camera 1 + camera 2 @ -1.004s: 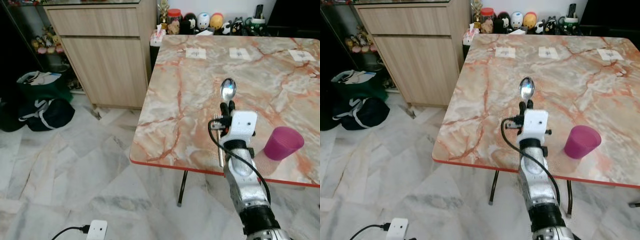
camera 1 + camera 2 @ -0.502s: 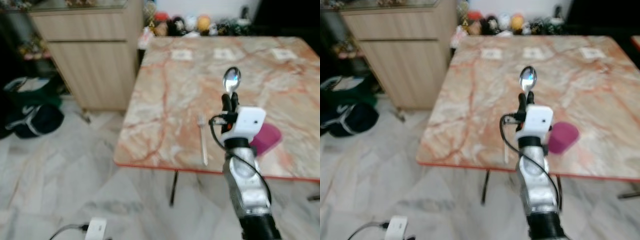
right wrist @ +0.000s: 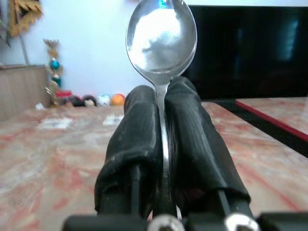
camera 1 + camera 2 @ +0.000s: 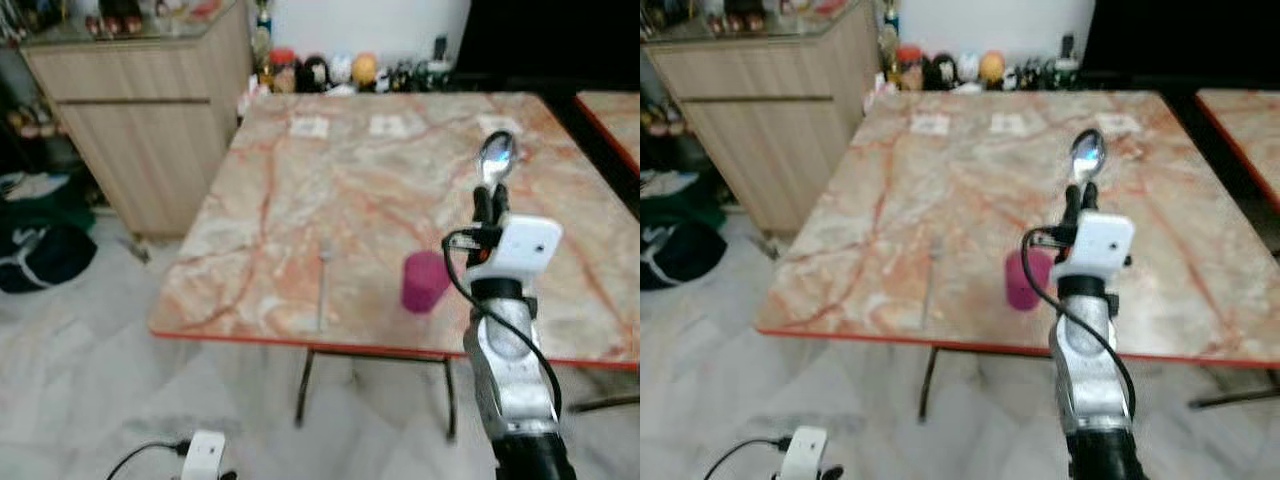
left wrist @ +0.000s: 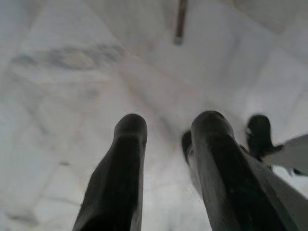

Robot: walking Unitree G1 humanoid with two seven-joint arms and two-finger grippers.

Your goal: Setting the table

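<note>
My right gripper [image 4: 485,205] is held about level over the marble table [image 4: 270,200], shut on the handle of a silver spoon [image 4: 495,158] whose bowl points forward. In the right wrist view the spoon [image 3: 161,36] stands between the two closed black fingers [image 3: 139,130]. A purple cup [image 4: 424,281] stands near the table's front edge, left of my right arm. Further left a fork [image 4: 322,285] lies flat on the table. My left gripper [image 5: 171,122] hangs over the floor, open with nothing in it.
A wooden cabinet [image 4: 140,130] stands left of the table, with dark bags [image 4: 40,250] on the floor beside it. Small figurines [image 4: 330,72] and white cards [image 4: 310,126] line the table's far side. The white box above the floor is part of my left gripper. A second table [image 4: 610,110] is at right.
The camera has moved, so the table and cup have slid left in the picture; the cup now shows left of my right arm. The right gripper still holds the spoon about level, pointing forward.
</note>
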